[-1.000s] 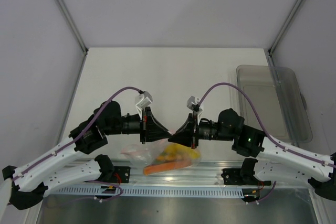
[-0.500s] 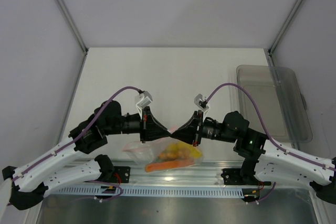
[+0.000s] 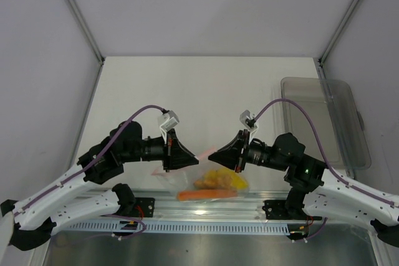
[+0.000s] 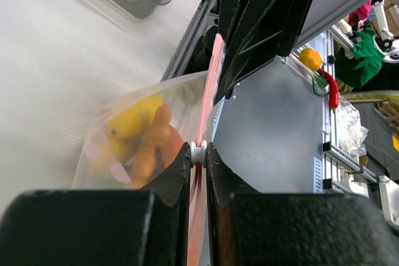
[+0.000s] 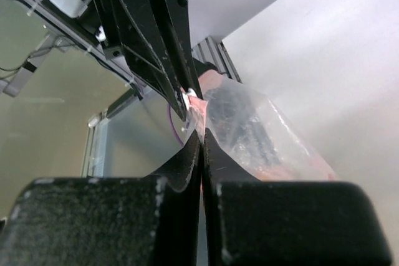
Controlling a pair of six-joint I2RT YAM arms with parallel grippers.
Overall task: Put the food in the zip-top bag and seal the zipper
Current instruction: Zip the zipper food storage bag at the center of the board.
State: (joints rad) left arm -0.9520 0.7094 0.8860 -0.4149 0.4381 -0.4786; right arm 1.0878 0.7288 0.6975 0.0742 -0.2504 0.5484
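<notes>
Centre, at near edge of table [image 3: 206, 91]: zip-top bag [image 3: 201, 182], food [image 3: 219, 179] inside. Along bag's upper edge: zipper [image 3: 203, 153], left gripper [image 3: 196, 157] at its left, right gripper [image 3: 211, 154] at its right (tips nearly meeting). Far right on table: tray [image 3: 324, 123], well apart.

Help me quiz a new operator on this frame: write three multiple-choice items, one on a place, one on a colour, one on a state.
1. Where is the food? A) in a bowl B) inside the zip-top bag C) on a plate
2. What colour is the zipper? A) pink-red B) blue C) green
3. How is the right tool? A) wide open B) holding a carrot C) shut on the zipper
Answers: B, yellow and orange pieces show through the plastic; A, the strip looks pink-red in the left wrist view; C, its fingers pinch the strip.
</notes>
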